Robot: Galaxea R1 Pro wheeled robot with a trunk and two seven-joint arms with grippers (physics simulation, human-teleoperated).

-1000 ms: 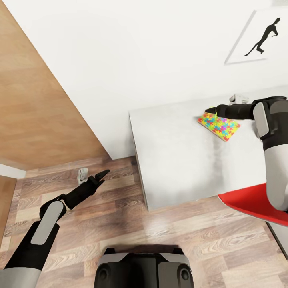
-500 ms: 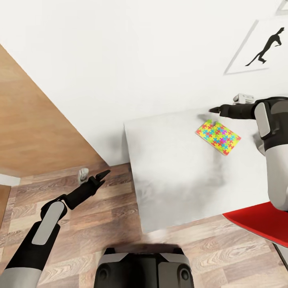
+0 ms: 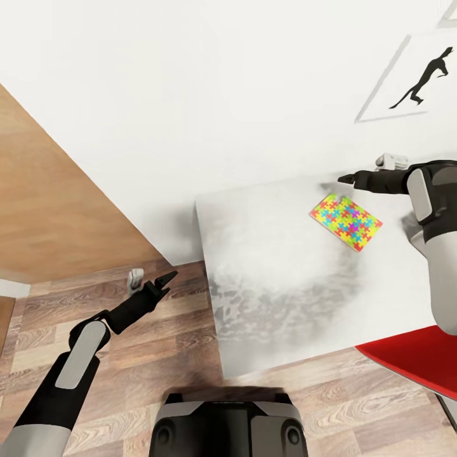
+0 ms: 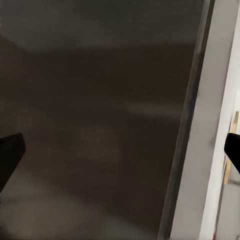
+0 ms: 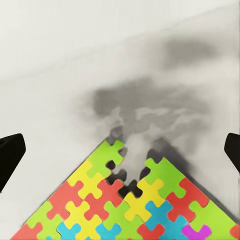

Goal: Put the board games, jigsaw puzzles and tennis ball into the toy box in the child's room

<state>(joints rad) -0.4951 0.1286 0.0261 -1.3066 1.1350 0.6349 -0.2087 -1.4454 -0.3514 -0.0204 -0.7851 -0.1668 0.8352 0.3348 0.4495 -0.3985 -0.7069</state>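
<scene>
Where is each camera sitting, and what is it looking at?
Head view: up on the robot's head, looking down at the white table, the jigsaw puzzle and the wooden floor; both arms, the left gripper, the right gripper and the base show.
Left wrist view: near the left gripper, facing something dark and blurry; two black fingertips show.
Right wrist view: near the right gripper, facing the puzzle on the table; fingertips show.
Shared: head and right wrist views both see the puzzle.

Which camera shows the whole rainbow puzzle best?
The head view: the colourful flat jigsaw puzzle lies whole on the white table, with every edge in sight. The right wrist view catches just one corner of it, very close up. The left wrist view looks at dark floor and a pale table edge instead.
</scene>
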